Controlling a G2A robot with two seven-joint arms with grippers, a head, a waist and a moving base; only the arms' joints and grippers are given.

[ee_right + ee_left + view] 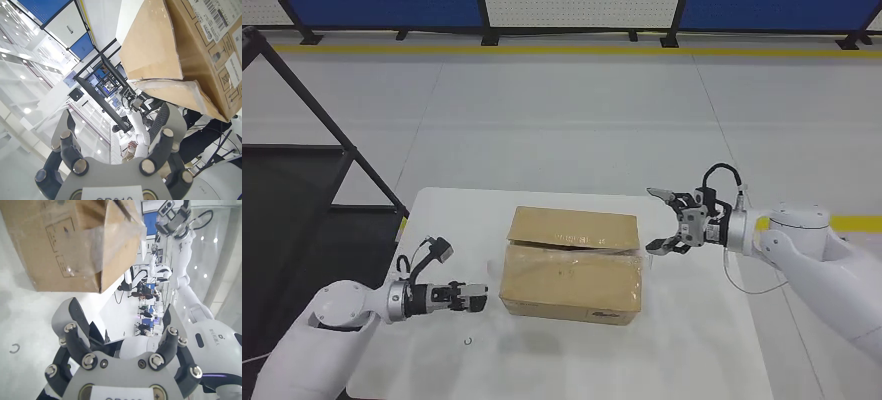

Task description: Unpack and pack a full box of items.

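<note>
A brown cardboard box (572, 265) stands in the middle of the white table (702, 340), its top flaps folded down with a taped seam between them. My left gripper (478, 297) is open, low over the table just left of the box's near corner. From the left wrist the box (66, 243) fills only the upper left of the view ahead of the open gripper (122, 313), which holds nothing. My right gripper (654, 219) is wide open at the box's far right corner. In the right wrist view one fingertip (163, 115) sits close under the box's flap edge (170, 83), with the gripper (115, 121) holding nothing.
A small C-shaped ring (470, 342) lies on the table near the left gripper, also seen as the ring (14, 348) from the left wrist. A black metal frame (302, 100) stands left of the table. Bare tabletop lies in front of and right of the box.
</note>
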